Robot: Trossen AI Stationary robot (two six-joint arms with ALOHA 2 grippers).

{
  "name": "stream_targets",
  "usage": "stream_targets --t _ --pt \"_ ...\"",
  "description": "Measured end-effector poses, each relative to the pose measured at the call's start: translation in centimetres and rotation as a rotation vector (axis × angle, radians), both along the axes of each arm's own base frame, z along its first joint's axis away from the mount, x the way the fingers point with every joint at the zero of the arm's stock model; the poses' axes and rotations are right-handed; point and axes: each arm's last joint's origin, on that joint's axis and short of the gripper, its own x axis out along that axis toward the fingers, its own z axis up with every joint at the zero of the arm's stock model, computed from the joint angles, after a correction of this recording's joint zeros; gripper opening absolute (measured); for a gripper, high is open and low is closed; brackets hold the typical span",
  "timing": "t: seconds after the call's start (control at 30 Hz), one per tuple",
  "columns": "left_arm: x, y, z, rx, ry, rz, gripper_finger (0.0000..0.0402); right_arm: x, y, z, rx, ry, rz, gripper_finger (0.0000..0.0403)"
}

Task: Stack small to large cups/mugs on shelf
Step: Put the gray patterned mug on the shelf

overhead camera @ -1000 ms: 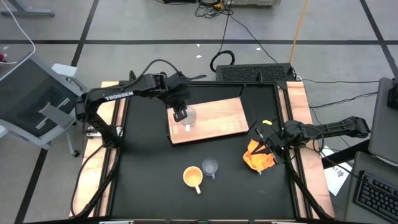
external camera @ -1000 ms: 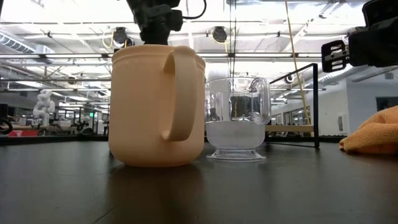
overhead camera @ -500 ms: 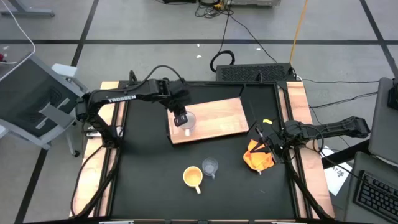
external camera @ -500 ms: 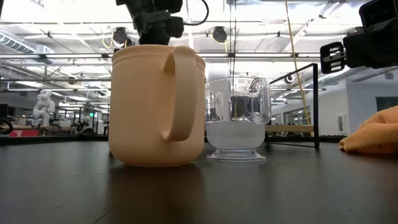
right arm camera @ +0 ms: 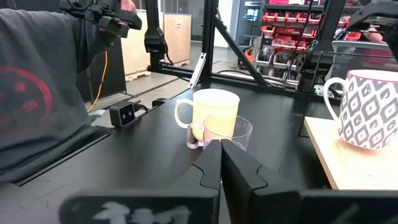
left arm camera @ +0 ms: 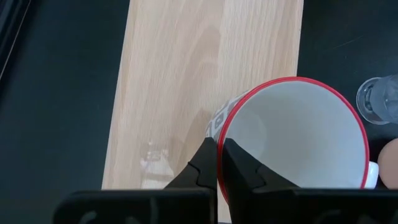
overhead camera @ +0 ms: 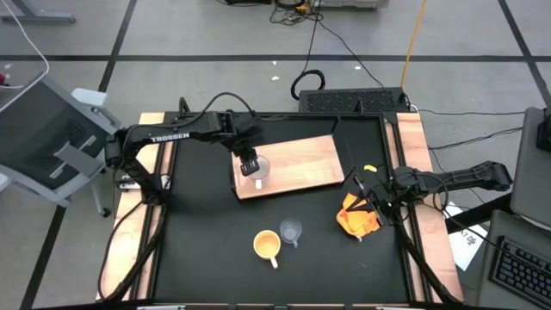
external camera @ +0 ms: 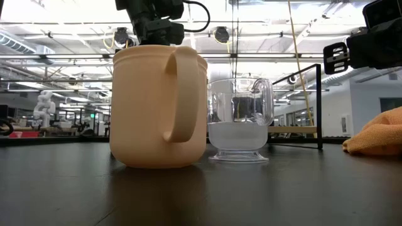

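Left gripper (left arm camera: 219, 163) pinches the white mug's (left arm camera: 298, 134) rim, patterned side visible from right wrist.

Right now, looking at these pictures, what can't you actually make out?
- Low view: the white mug is hidden behind the yellow-orange mug.
- Left wrist view: the white mug's base, hidden beneath its own rim.
- High view: the orange cloth partly hidden under the right gripper.
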Motion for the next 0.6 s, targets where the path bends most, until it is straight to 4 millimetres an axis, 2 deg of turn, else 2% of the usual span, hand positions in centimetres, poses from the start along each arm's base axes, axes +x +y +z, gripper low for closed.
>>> stream_targets --t 0.6 --pt "0.24 -0.83 -0.01 0.012 0.006 -0.013 0.0006 0.00 0.00 0.00 0.000 0.000 0.000 0.0000"
